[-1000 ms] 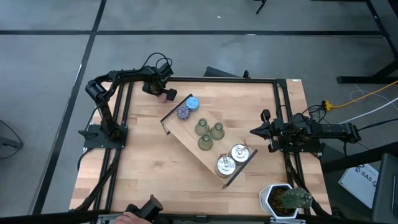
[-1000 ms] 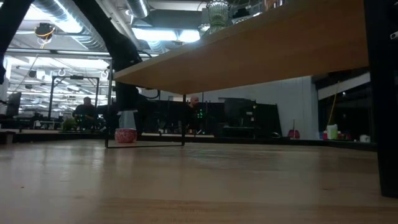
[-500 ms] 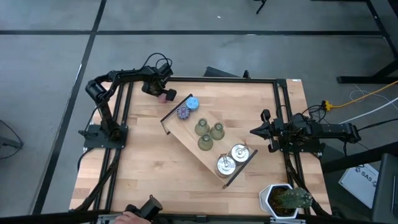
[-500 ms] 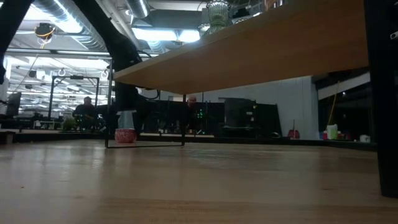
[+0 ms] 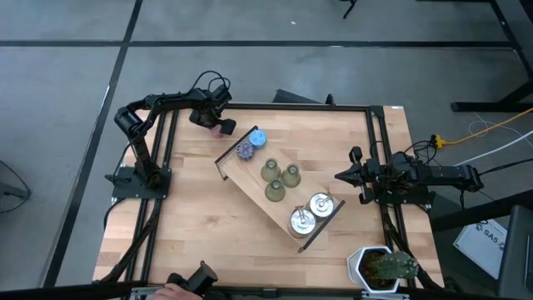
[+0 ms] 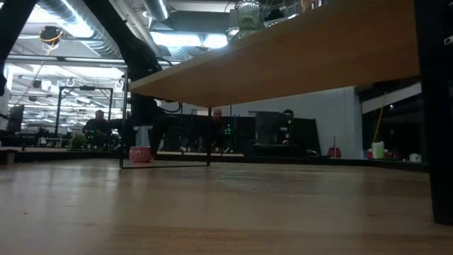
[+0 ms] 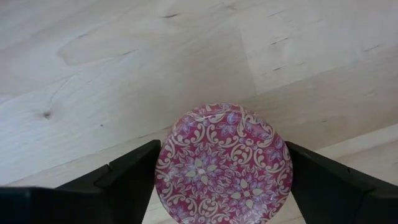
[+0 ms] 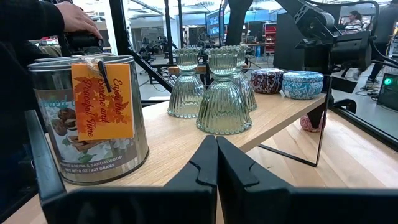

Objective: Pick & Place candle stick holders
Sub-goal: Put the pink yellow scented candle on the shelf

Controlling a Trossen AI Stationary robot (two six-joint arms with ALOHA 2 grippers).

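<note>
A pink patterned candle stick holder (image 7: 224, 165) stands on the table at its far left corner (image 5: 223, 127), with my left gripper (image 7: 222, 168) pointing down over it. On the raised wooden tray (image 5: 250, 185) stand a blue holder (image 5: 257, 138), a purple one (image 5: 245, 151), three green ribbed ones (image 5: 279, 178) and two silver tins (image 5: 311, 212). My right gripper (image 5: 337, 176) waits shut at the table's right edge, level and touching nothing. My left gripper comes from above, pointing down, and has the pink holder's round side wall (image 7: 163, 168) between its two fingers (image 7: 134, 177), one on each opposite side. The holder stands upright with its base on the table (image 6: 141, 154).
The tray lies slantwise across the table's middle on thin black legs (image 6: 209, 134). A potted plant (image 5: 385, 267) stands at the near right corner. A person's hand (image 5: 176, 292) shows at the near edge. Bare wood lies left of the tray.
In the low view the fingers of my left gripper have drawn in a little around the pink holder. The holder stays upright on the table.
</note>
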